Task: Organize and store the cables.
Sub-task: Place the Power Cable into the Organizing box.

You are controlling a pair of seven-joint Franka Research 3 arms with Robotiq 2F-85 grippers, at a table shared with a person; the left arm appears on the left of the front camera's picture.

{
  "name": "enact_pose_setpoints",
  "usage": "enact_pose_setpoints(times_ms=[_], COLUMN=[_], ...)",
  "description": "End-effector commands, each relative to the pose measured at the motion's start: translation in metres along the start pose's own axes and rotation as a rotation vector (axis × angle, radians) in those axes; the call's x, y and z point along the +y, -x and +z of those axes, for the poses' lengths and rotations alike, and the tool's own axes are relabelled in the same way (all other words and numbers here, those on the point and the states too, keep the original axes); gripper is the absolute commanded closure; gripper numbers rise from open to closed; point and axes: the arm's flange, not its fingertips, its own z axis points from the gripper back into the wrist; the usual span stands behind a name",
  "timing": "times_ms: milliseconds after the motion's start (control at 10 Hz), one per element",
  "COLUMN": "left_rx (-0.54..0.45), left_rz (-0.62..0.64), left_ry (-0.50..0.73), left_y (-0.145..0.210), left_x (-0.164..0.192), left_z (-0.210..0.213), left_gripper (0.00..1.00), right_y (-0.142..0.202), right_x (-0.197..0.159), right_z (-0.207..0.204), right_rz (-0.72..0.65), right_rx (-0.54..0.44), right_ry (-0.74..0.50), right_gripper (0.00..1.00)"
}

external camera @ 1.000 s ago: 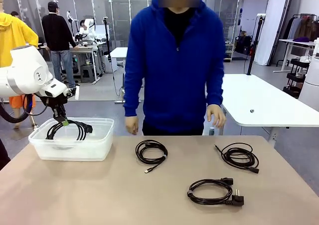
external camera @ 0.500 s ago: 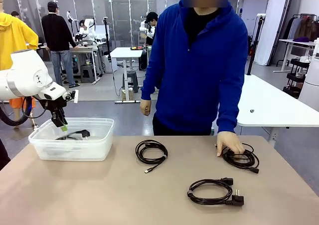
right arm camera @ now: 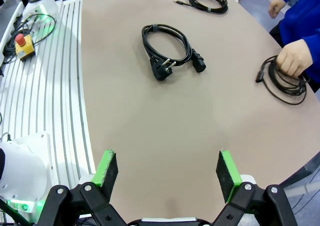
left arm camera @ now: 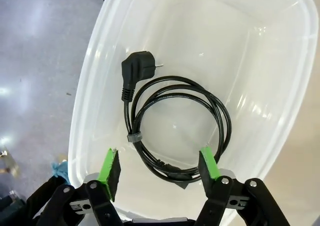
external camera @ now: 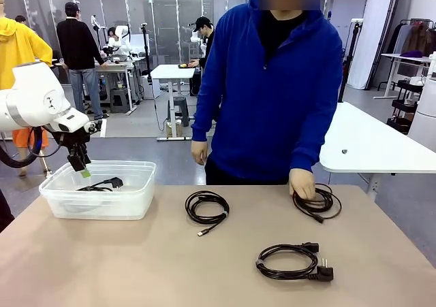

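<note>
cable [left arm camera: 134, 136] down in the clear tub [external camera: 95, 208], looped flat on the bottom, cinched by a small band, angled plug [left arm camera: 136, 69] pointing toward one wall. left gripper [external camera: 80, 165] hanging right above that tub at the left end of the worktop [external camera: 136, 259], jaws spread wide, green pads [left arm camera: 111, 168] clear of the cord, nothing held.

over on the other side, right gripper [right arm camera: 165, 168] just as wide apart and just as empty, looking down on bare worktop near the robot's edge, well apart from every cord.

three more coils out on the worktop. middle cable [external camera: 189, 207] lying flat around the centre, thin tail with a small connector trailing toward the robot, untouched. near cable [external camera: 279, 274] closer to the robot and to the right, thicker, two chunky plugs side by side at its right end, also untouched. far cable [external camera: 335, 203] at the far right edge, right in front of the person in the blue top.

person's hand [external camera: 302, 183] down on that far cable, fingers over the left side of the coil; lifted or only pressed flat, hard to tell from here. other hand [external camera: 199, 152] loose at the side, off the worktop.
</note>
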Motion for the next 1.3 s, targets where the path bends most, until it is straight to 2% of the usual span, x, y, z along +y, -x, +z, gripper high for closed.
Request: enact_pose_setpoints(times_ms=[0,100,1200], left_rx=[-0.064,0.0,0.0], left_rz=[0.045,0.0,0.0], left_ry=[-0.028,0.0,0.0], left_y=[0.0008,0.0,0.0], left_x=[-0.0051,0.0,0.0], left_z=[0.0085,0.0,0.0], left_gripper=[0.02,0.02,0.02], right_y=[0.0016,0.0016,0.0016], right_x=[-0.0019,-0.0019,-0.0019], right_z=[-0.0002,-0.0002,-0.0002], right_rz=[0.016,0.016,0.016], right_rx=[-0.02,-0.02,-0.02], right_ry=[0.009,0.009,0.009], right_gripper=[0.0,0.0,0.0])
